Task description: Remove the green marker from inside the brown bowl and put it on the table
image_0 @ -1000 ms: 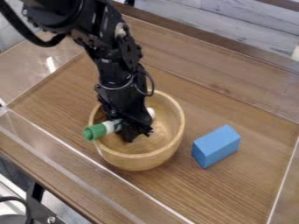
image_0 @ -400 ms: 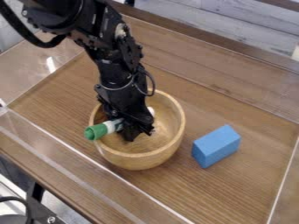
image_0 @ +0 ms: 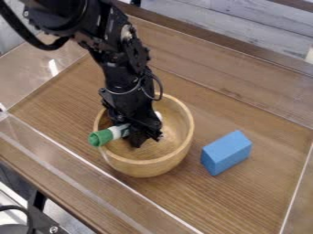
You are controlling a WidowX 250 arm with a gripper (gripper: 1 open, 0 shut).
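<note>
Brown, with visible wood grain, is the table [image_0: 184, 196]; on it stands a round light-brown wooden bowl [image_0: 154, 168] with thick walls. The black robot gripper [image_0: 126, 133] reaches down into the bowl; its fingers are closed on the slim green-capped white marker [image_0: 108, 135], which is tilted, with the green cap at the left side of the bowl, near the rim. A blue rectangular block [image_0: 225, 153] lies on the table, to the right of the bowl, apart from it.
</note>
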